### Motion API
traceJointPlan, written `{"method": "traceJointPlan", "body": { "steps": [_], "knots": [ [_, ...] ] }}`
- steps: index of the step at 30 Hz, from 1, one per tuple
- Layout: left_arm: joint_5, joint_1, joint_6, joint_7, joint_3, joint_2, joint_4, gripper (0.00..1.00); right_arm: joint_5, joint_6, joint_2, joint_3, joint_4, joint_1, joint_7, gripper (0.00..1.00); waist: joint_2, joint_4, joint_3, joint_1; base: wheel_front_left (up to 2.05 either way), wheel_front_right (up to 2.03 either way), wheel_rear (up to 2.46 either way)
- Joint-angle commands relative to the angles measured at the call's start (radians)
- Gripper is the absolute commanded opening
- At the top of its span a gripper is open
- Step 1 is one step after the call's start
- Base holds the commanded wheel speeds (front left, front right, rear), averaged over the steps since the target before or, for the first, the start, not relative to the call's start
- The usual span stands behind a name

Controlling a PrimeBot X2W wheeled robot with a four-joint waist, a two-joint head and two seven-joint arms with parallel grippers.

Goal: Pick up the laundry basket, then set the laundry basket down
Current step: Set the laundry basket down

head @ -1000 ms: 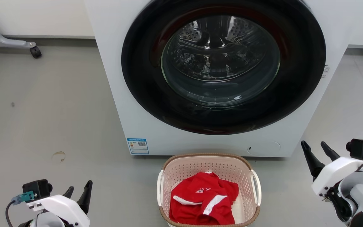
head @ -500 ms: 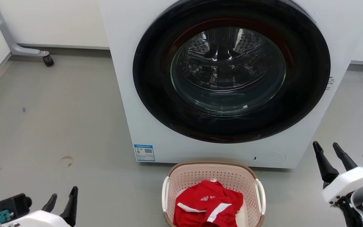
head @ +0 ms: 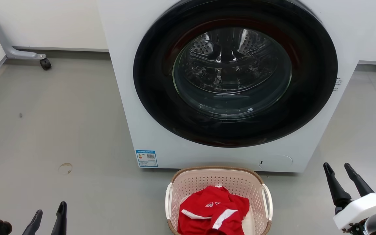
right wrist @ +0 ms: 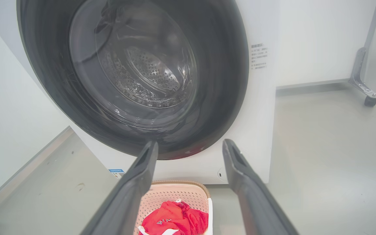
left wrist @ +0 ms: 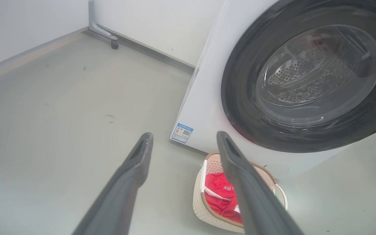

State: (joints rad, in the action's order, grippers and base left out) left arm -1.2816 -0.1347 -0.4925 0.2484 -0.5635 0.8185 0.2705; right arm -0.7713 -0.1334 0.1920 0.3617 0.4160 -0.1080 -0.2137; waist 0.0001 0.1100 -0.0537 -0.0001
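Floor: grey floor (head: pixel 60 130) was seen in front of a big white washer (head: pixel 122 81) with its round door shut.
Basket place: the laundry basket (head: pixel 217 181) was set on the floor, just in front of the washer and between the two hands.
Inside: a red shirt (head: pixel 212 212) was lying in it.
Handles: a white left handle (head: pixel 167 200) and a white right handle (head: pixel 269 202) were turned out, one toward each hand.
Left hand: the left hand (head: pixel 50 210) was spread wide with nothing in it. The basket lay well apart, off to its right.
Right hand: the right hand (head: pixel 337 166) was spread wide with nothing in it too. The basket lay off to its left.
Nearer hand: the right hand was judged a little nearer.
Long way: the near end was cut off, so it could not be told.
Next move: both hands would likely need to be brought down and inward to the handles.
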Motion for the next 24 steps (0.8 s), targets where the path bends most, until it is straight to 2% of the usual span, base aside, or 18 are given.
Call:
{"method": "traceJointPlan", "body": {
  "steps": [1, 18, 24],
  "knots": [
    [0.011, 0.037, -0.006, 0.013, 0.047, 0.044, 0.027, 1.00, 0.016, 0.003, 0.014, -0.005, -0.037, -0.005, 0.002, 1.00, -0.0001, 0.004, 0.004, 0.0001, 0.00, 0.00, 0.00],
    [0.032, 0.079, 0.025, -0.026, 0.008, 0.041, 0.025, 1.00, 0.088, 0.003, -0.036, -0.068, -0.111, 0.030, 0.064, 1.00, -0.0001, 0.036, 0.020, 0.0001, 0.00, 0.00, 0.00],
    [0.025, 0.104, 0.052, -0.071, -0.019, 0.037, -0.002, 1.00, 0.102, 0.003, -0.041, -0.067, -0.119, 0.033, 0.086, 1.00, -0.0001, 0.037, 0.020, 0.0001, 0.00, 0.00, 0.00]
  ]
}}
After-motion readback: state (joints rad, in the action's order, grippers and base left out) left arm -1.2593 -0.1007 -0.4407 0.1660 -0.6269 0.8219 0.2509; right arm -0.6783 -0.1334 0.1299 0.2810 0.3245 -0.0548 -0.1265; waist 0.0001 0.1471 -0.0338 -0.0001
